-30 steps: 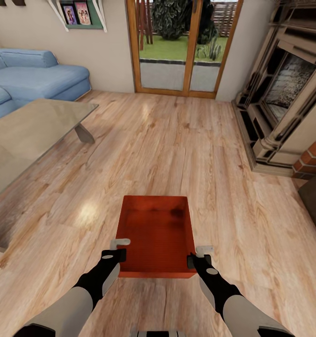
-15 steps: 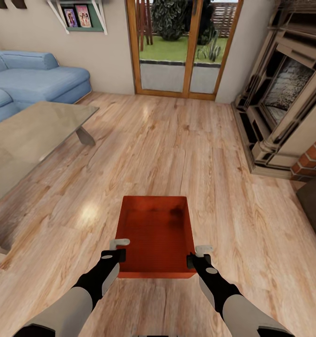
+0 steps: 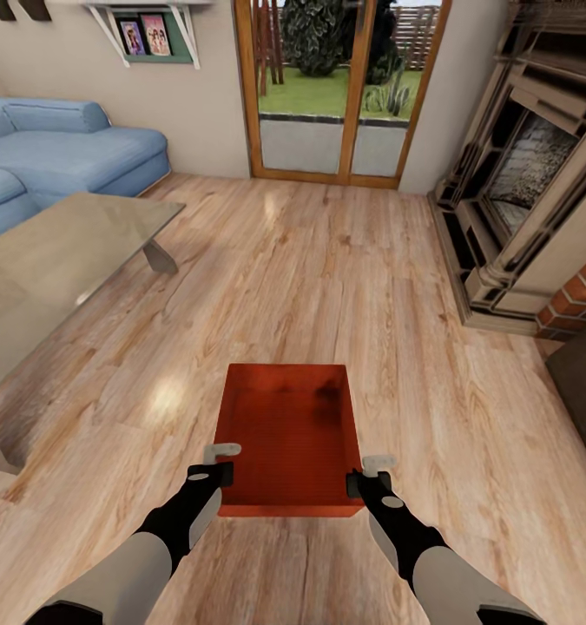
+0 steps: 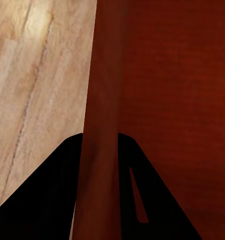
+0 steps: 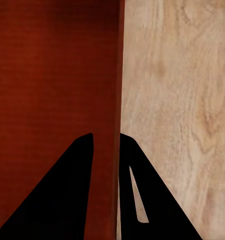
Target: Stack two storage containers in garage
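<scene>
Item: storage container (image 3: 288, 434), orange-red, open-top, held level above the living-room plank floor (image 3: 327, 260). Long axis runs forward from the robot. Left end effector (image 3: 213, 463) clenched on its left wall, right end effector (image 3: 369, 473) on its right wall, equally near.

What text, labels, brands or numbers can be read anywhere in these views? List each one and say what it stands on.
None can be read.
The storage container, held by the left gripper and the right gripper, has plain walls with no label.
The framed pictures on the wall shelf are too small and blurred to show any writing.
The sofa, glass table and fireplace carry no markings.
</scene>
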`<state>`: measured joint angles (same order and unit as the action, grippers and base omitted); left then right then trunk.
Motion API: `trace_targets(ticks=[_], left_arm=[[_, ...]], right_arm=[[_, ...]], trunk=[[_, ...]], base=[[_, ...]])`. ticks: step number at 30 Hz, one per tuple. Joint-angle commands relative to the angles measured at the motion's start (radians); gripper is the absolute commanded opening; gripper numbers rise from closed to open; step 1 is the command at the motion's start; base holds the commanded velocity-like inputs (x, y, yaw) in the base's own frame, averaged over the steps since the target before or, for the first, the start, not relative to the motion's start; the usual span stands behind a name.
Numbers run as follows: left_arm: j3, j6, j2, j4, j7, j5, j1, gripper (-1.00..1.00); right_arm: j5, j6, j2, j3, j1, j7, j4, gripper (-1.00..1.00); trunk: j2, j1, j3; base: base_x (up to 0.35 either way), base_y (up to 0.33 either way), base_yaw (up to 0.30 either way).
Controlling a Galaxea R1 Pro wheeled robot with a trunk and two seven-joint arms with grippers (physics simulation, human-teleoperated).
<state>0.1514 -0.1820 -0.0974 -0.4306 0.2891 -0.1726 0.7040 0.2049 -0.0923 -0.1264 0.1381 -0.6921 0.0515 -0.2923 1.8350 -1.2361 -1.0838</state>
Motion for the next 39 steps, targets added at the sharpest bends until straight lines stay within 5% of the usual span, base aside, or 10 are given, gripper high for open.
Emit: trace_targets(ticks=[1, 39], left_arm=[[-0.071, -0.009, 0.001, 0.001, 0.021, -0.013, 0.000, -1.00], [-0.072, -0.010, 0.001, 0.001, 0.022, -0.013, 0.000, -1.00]], right_arm=[[0.014, -0.045, -0.001, 0.028, 0.000, 0.004, -0.003, -1.00], [0.016, -0.056, -0.001, 0.026, 0.000, 0.003, -0.006, -1.00]], trunk=[[-0.007, 0.004, 0.003], [-0.273, 0.150, 0.122]], base=[[0.000, 0.000, 0.000], [0.000, 0.000, 0.000]])
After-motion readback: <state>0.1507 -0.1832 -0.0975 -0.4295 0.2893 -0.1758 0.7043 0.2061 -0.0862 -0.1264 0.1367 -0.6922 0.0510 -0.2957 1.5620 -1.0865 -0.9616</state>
